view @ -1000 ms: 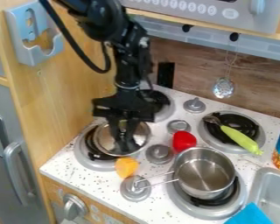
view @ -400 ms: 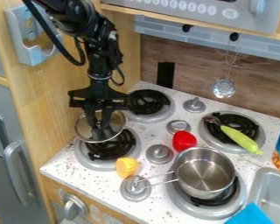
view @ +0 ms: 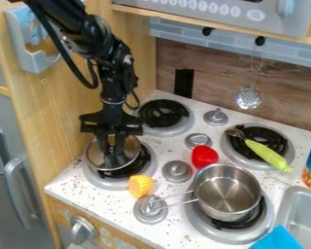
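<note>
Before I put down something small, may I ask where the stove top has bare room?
The white top is bare along its front-left edge, before the lid's burner and yellow piece. The middle is crowded: knobs, red piece, pot.

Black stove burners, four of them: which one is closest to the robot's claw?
The near-left black burner, beside the small yellow object: the black gripper holds a round glass lid over it.

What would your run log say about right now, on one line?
gripper: holding glass lid | lid position: over lower-left burner | saucepan: on lower-right burner
</note>
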`<state>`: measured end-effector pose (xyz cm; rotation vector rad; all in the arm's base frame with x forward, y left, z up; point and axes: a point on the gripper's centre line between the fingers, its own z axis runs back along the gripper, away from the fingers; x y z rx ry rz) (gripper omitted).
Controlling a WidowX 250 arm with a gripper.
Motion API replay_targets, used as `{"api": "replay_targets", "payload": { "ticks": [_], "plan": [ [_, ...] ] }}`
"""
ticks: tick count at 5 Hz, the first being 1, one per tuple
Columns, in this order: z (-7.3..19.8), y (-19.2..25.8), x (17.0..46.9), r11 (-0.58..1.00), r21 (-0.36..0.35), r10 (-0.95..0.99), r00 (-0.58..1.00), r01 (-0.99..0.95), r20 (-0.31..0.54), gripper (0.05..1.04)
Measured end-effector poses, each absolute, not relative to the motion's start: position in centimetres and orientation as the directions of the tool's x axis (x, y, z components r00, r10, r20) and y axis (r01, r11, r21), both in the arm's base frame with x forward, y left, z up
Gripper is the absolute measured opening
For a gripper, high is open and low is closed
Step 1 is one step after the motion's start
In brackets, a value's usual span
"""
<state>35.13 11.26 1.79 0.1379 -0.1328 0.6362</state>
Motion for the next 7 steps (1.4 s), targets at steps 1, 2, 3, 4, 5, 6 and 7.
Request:
{"api": "replay_targets", "payload": {
  "ticks": [1, 2, 3, 4, 5, 6, 7],
  "plan": [
    [1.6, 11.1, 36.0, 0.798, 0.093, 0.567, 0.795, -0.595, 0.218, 0.319],
    [0.5, 10.9, 36.5, 0.796, 0.12, 0.553, 0.793, -0.593, 0.254, 0.359],
    [0.4, 10.7, 36.4, 0.789, 0.107, 0.568, 0.785, -0.605, 0.247, 0.695],
    [0.2, 10.0, 35.8, 0.801, 0.078, 0.573, 0.799, -0.593, 0.183, 0.956],
    [2.8, 8.9, 35.5, 0.832, 0.032, 0.543, 0.825, -0.554, 0.157, 1.01],
    [8.4, 6.1, 34.6, 0.86, -0.014, 0.504, 0.842, -0.511, 0.191, 1.007],
    [11.2, 2.5, 33.6, 0.91, -0.031, 0.412, 0.89, -0.414, 0.195, 1.007]
  ]
}}
